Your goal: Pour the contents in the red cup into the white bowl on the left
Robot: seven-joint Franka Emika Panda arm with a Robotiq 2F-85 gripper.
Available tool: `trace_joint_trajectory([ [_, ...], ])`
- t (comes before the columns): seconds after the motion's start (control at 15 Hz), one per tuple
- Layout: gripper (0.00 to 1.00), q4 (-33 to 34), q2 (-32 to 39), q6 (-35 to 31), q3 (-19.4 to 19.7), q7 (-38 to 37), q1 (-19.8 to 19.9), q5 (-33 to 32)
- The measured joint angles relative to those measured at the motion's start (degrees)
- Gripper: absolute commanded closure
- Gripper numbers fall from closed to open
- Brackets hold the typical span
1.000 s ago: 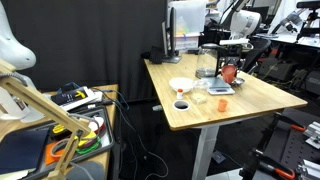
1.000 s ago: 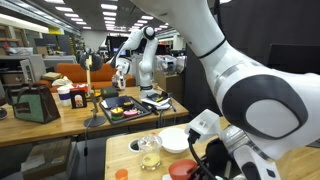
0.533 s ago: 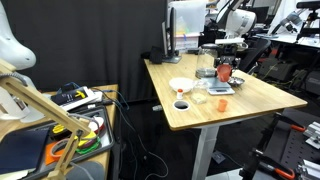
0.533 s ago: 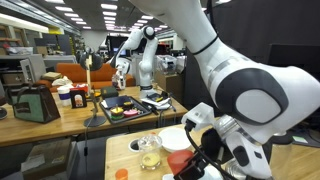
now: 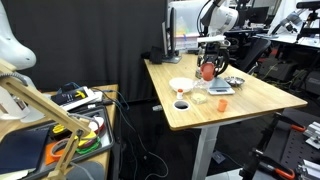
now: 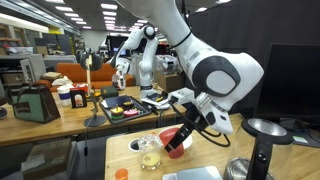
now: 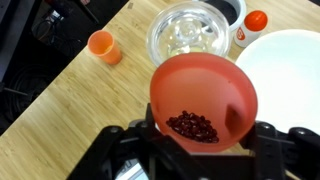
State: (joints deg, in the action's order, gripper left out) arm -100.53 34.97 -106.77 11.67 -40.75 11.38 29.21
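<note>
Dozens of red beans [image 7: 192,127] lie in the red cup [image 7: 205,85] my gripper [image 7: 203,140] clamps; I should centre it over the white bowl [image 7: 290,70] before tipping.

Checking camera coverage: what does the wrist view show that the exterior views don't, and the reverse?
Only the wrist view shows the dark red pieces inside the orange-red plastic tumbler. Only the exterior views show the small metal bowl on the wooden table. Both show the orange-red plastic tumbler held in the gripper, and the wide white bowl.
</note>
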Motion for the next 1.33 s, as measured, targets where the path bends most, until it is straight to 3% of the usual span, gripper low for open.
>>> trace_joint_trajectory([
  [0.27,0.53,3.1,1.0,-3.1,-0.9,-4.0,-2.2,-0.4],
  [0.67,0.53,9.2,4.8,-6.3,-0.7,-8.8,-2.2,-2.2],
  [1.33,0.53,12.4,6.7,-11.4,-0.5,-19.5,-7.3,-17.3],
])
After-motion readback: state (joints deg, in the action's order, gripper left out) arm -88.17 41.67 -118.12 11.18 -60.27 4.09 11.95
